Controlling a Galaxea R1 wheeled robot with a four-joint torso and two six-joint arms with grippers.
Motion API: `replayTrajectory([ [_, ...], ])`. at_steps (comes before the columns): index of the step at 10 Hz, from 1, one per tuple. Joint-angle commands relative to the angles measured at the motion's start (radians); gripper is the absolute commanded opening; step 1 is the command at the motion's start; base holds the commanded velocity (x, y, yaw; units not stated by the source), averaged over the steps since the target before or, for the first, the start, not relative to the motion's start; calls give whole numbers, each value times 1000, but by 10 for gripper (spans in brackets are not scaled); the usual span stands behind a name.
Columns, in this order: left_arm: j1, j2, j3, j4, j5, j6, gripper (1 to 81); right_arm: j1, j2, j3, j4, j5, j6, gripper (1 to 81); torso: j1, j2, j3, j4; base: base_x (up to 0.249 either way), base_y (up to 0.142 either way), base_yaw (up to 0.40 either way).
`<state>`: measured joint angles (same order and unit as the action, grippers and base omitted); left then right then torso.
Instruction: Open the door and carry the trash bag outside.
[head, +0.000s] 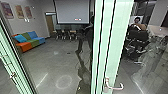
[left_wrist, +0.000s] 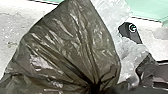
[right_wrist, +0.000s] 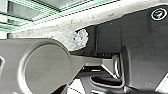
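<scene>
In the left wrist view a dark, shiny trash bag (left_wrist: 72, 42) fills much of the scene, its folds drawn together into a tight neck. My left gripper (left_wrist: 95, 86) is shut on that gathered neck. Pale see-through plastic (left_wrist: 127, 56) lies beside the dark bag. The head view has a glass door's pale green frame (head: 111, 40) close in front, with a metal lever handle (head: 114, 87) low on it. I cannot tell from this whether the door stands ajar.
Another green frame (head: 16, 62) runs down the left. Seen beyond the glass are a colourful sofa (head: 30, 41), a screen (head: 72, 12), chairs and tables, and a person (head: 140, 26) at the right. The right wrist view has crumpled pale plastic (right_wrist: 81, 38) near the robot's dark body.
</scene>
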<state>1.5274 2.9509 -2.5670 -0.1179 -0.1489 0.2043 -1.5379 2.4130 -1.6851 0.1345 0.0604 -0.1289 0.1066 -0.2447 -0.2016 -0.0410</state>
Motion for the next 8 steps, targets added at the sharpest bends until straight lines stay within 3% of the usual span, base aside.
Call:
replayTrajectory([
  [1,-37,-1,7,4,57,0,10,28,-211,261,2,-27,-1,811,0,0,0,0,0,0,0],
  [5,-37,11,4,9,55,1,10,89,-439,496,-26,-10,-3,811,0,0,0,0,0,0,0],
  [8,-37,18,2,9,54,1,10,217,-600,626,-19,-36,-3,811,0,0,0,0,0,0,0],
])
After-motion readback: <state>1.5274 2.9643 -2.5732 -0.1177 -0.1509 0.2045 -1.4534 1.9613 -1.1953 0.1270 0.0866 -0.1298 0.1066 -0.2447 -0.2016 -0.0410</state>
